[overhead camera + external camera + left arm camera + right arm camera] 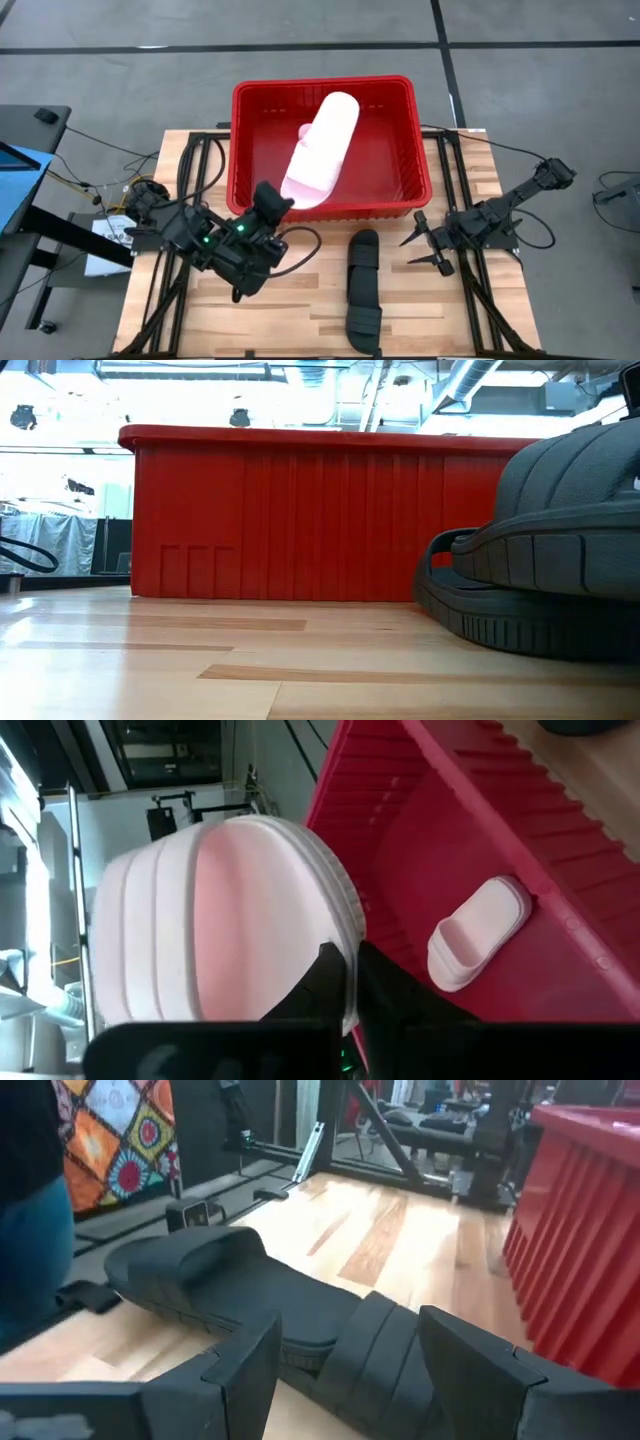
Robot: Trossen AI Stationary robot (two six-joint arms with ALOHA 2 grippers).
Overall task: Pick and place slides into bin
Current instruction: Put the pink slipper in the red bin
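Note:
My left gripper [280, 207] is shut on a pale pink slide [322, 145] that it holds in the air above the red bin [400, 110]. A second pink slide [480, 930] lies on the bin's floor, mostly hidden under the held one in the high view. Two black slides [363, 290] lie one partly on top of the other on the wooden table in front of the bin. My right gripper [418, 242] stands open just right of them, low over the table, with its fingers pointing at them [300, 1320] and nothing between its fingertips. My left gripper pinches the pink slide's near end at the sole's rim [345, 935] between its two fingers. The fingers come from the table's near left side, slanting a little downward. The slide is lifted clear and reaches away from the fingers over the bin toward the far side.
The bin's near wall [320, 510] stands tall between the table's front strip and the bin's inside. Bare wood lies left of the black slides [540, 560]. Cables and black frame rails run along both table sides.

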